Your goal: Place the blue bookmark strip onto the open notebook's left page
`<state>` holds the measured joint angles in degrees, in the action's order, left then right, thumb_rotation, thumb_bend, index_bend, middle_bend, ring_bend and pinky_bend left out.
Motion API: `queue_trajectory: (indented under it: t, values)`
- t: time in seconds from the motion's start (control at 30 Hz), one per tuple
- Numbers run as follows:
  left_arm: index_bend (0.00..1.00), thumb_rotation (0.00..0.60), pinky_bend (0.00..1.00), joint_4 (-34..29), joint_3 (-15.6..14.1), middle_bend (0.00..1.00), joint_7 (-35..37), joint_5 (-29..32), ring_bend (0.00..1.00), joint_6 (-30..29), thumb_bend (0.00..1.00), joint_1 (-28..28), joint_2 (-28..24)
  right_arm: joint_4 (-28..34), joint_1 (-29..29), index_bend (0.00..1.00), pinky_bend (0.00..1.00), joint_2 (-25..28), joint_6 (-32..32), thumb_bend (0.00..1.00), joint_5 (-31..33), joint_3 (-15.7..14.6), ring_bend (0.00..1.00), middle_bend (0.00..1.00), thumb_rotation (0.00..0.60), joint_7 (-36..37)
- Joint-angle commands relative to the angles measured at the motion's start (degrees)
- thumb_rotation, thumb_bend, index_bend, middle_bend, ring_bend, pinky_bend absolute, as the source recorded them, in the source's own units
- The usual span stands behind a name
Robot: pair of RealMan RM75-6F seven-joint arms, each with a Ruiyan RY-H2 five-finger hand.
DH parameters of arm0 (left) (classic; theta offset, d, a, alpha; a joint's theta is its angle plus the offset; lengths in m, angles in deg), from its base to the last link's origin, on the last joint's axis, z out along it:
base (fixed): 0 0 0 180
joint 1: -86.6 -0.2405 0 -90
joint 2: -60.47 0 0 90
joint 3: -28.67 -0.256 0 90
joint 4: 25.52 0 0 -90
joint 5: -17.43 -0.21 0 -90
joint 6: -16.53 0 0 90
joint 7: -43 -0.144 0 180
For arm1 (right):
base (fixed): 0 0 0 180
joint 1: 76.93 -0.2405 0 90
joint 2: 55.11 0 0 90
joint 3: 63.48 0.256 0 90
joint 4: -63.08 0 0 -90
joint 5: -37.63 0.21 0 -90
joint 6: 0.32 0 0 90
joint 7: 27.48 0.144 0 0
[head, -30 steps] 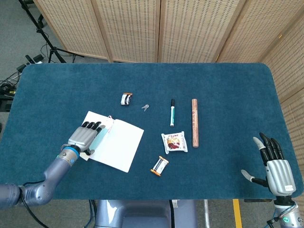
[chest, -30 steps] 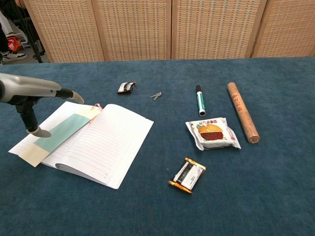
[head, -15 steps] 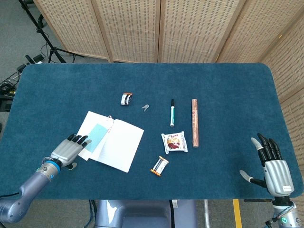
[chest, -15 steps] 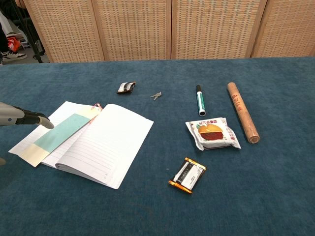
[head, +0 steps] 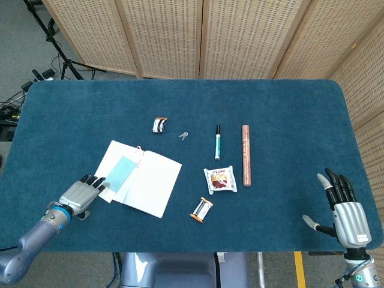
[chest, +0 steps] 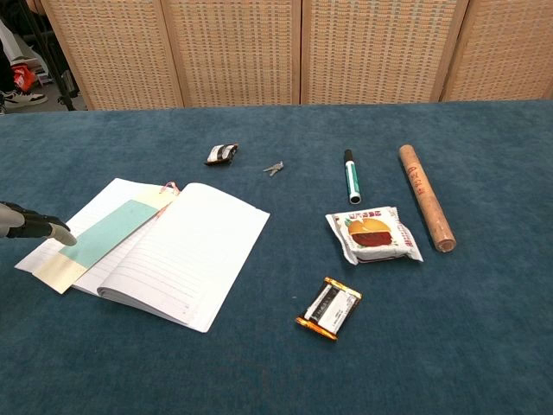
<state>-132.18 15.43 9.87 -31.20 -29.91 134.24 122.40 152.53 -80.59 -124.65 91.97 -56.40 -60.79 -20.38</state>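
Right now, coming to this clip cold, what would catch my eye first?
The open notebook at front left, with the blue bookmark strip lying along its left page. The left hand sits just off the notebook's near-left corner, holding nothing. Further right lie a marker, a snack packet and a brown rod.

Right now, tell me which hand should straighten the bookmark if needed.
Left. The left hand sits beside the notebook where the bookmark lies; the right hand is far across the table.
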Motion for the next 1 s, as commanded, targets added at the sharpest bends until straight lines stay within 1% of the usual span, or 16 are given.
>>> queue_trajectory:
  t: [0.03, 0.6, 1.0]
  values:
    - [0.0, 0.6, 0.0, -0.53, -0.37, 0.0, -0.69, 0.42, 0.0, 0.01, 0.3, 0.16, -0.55, 0.0, 0.0, 0.0, 0.0, 0.01, 0.0, 0.16, -0.04, -0.03, 0.0, 0.0, 0.6, 0.05]
    - [0.0, 0.6, 0.0, -1.2, -2.06, 0.0, -4.7, 5.58, 0.0, 0.62, 0.3, 1.9, 0.17, 0.12, 0.12, 0.0, 0.0, 0.18, 0.3, 0.16, -0.29, -0.12, 0.0, 0.0, 0.6, 0.28]
    - [0.0, 0.6, 0.0, -1.35, -2.74, 0.0, -8.05, 10.96, 0.0, -0.29, 0.3, 4.24, 2.9, 0.15, 0.19, 0.0, 0.0, 0.2, 0.55, 0.16, -0.57, -0.17, 0.0, 0.0, 0.6, 0.38]
